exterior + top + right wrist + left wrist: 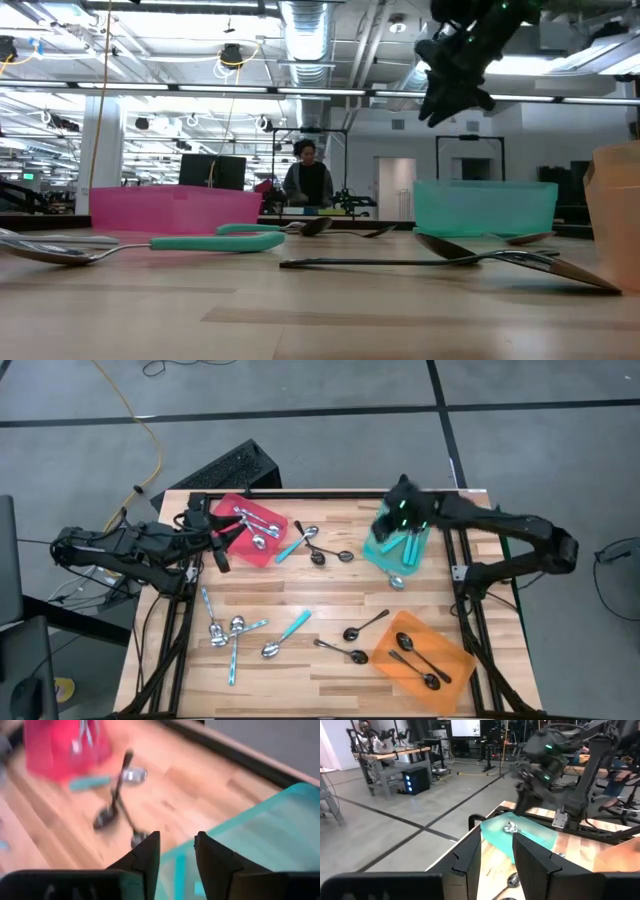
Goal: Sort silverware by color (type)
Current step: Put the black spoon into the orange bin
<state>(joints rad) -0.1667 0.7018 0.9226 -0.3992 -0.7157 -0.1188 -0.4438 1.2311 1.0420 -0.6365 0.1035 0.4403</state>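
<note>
My right gripper (393, 520) hangs open and empty above the teal tray (378, 552), which holds teal-handled spoons (411, 546). It shows high above the tray in the low view (452, 92). My left gripper (221, 548) is open and empty by the left side of the red tray (232, 510), which holds silver spoons (256, 527). The orange tray (450, 652) holds black spoons (415, 658). Loose spoons lie flat on the table: black ones (330, 554) and a teal-handled one (290, 546) between the red and teal trays, and a silver one (397, 582) by the teal tray.
More loose spoons lie near the front: silver ones at the front left (232, 630), one teal-handled (288, 634) and two black (352, 640) in the middle. A dark frame edges the table. A person (306, 180) stands in the room beyond.
</note>
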